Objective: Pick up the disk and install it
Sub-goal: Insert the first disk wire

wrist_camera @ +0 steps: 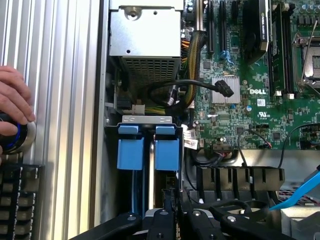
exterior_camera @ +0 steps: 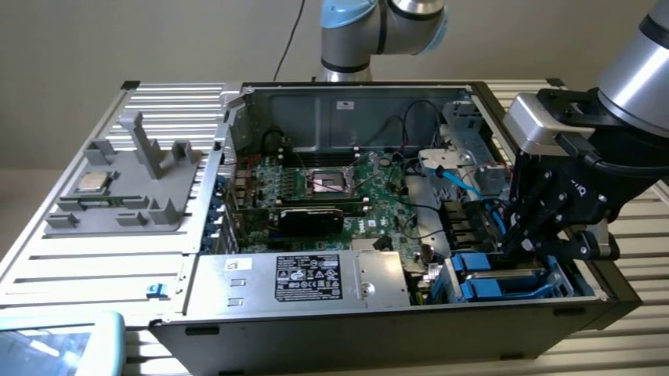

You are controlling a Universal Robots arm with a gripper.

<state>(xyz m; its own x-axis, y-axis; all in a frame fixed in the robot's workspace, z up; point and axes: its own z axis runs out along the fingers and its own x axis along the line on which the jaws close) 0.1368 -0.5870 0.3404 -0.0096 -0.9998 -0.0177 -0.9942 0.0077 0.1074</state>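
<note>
The claw is down inside the open computer case, in the drive bay just beside the silver power box, on the exterior view's right of that box. Its jaws are drawn together. I can't tell whether they pinch anything.

From the wrist view, the disk stands on edge in that bay in its blue carrier, near the power box and straight ahead of the claw. It is close to the tips, but I can't make out whether they touch.

Counting up: two blue carriers sit side by side in the bay. One is the disk, and the second carrier is just beside it on the case-wall side. There is one power box and one motherboard, which lies just behind the power box. One grey fixture sits well apart from the box, outside the case on the exterior view's left, and it carries one small square chip. One person's hand rests on a round dark knob with a blue ring, outside the case wall.
</note>
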